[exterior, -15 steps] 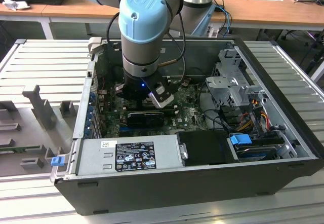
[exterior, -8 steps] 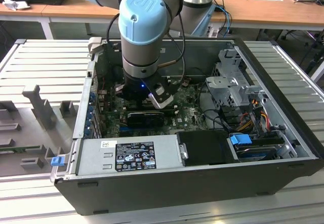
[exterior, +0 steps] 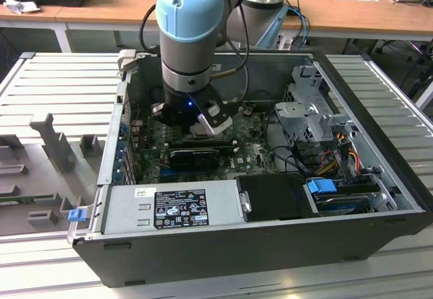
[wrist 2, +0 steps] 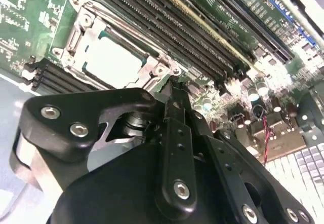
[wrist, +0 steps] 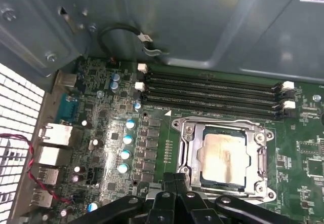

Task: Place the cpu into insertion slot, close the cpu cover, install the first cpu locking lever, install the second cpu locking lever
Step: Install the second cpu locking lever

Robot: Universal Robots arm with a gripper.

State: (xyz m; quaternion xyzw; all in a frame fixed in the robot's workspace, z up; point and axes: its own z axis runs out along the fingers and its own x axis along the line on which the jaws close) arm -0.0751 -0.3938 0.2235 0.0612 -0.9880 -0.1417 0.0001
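The cpu cover (wrist: 225,155) lies closed over the insertion slot (wrist: 260,133), at about five o'clock in the first wrist view, framing the cpu (wrist: 223,155) already seated inside. Placing and closing look done; I cannot tell whether either locking lever is latched. The gripper (wrist: 174,183), just beside the socket's edge, has its fingers pressed together, holding nothing.

My arm (exterior: 190,35) reaches straight down into the open computer case (exterior: 379,197), wrist vertical, its blue-capped joint uppermost in the exterior view. The gripper (exterior: 203,124) hangs just above the case's green motherboard (wrist: 101,133), well inside the case walls. In both wrist views the black fingers (wrist: 174,186) stand pressed together, tips meeting, nothing between them.
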